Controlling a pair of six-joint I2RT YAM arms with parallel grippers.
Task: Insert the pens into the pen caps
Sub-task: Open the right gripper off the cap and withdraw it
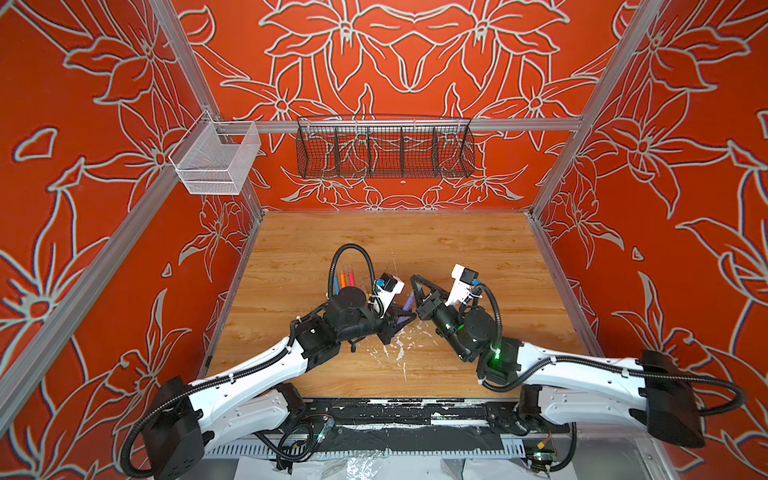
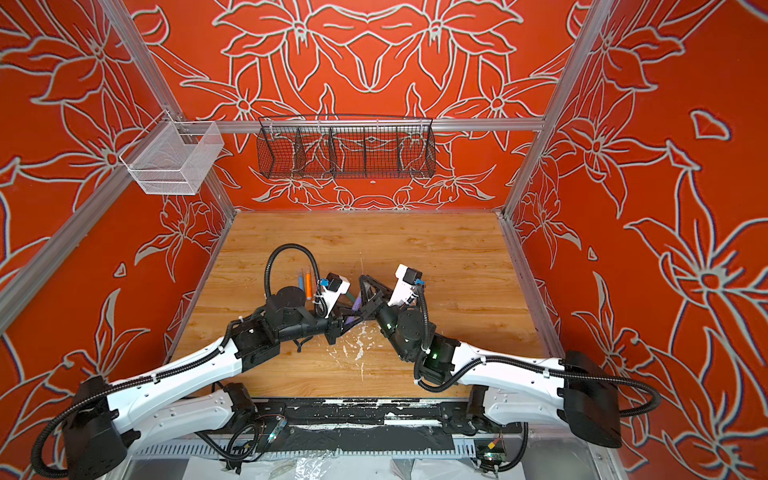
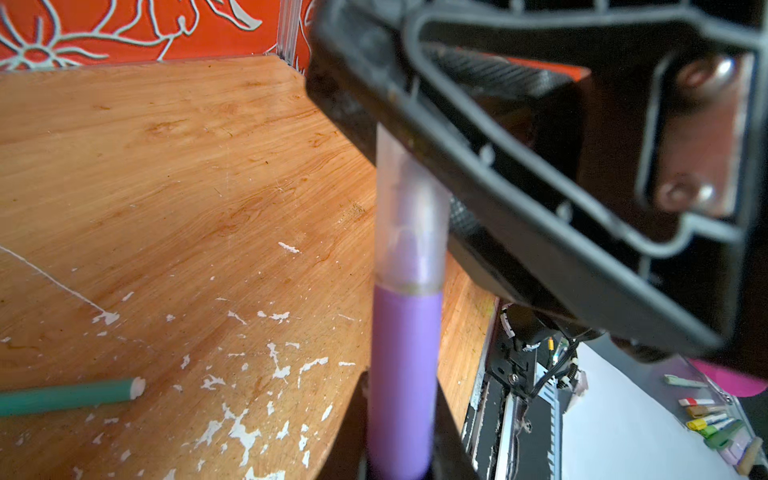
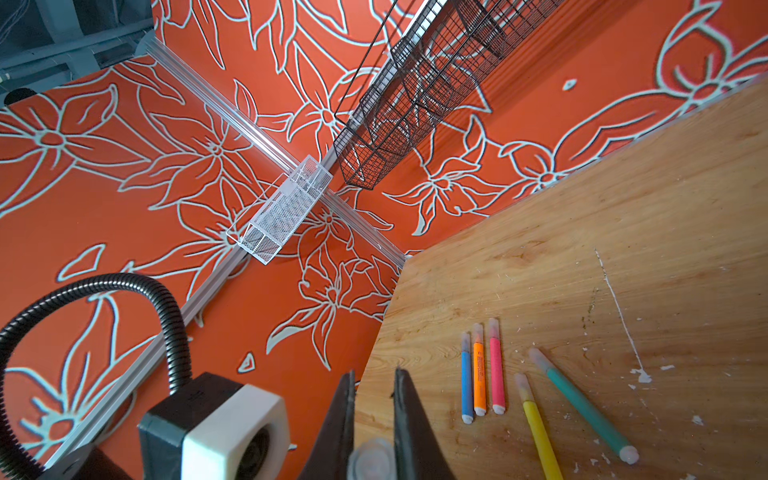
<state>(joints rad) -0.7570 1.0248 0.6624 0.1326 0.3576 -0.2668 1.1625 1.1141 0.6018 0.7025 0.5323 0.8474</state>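
My left gripper (image 3: 401, 436) is shut on the barrel of a purple pen (image 3: 403, 374). A clear cap (image 3: 409, 220) sits over the pen's tip. My right gripper (image 4: 375, 374) is shut on that cap (image 4: 372, 459), which is pinched deep between its fingers (image 4: 409, 415). In both top views the two grippers (image 1: 405, 320) (image 1: 413, 282) meet above the table's middle with the purple pen (image 1: 407, 305) between them. Blue (image 4: 466, 382), orange (image 4: 478, 374), pink (image 4: 496, 370), yellow (image 4: 538, 432) and green (image 4: 582, 403) pens lie on the wood, each with a cap on.
A black wire basket (image 1: 384, 151) hangs on the back rail and a white mesh basket (image 1: 216, 160) at the left corner. White paint flecks (image 1: 399, 345) mark the wooden table (image 1: 478, 257) under the grippers. Several other markers (image 3: 710, 424) lie beyond the table's front edge.
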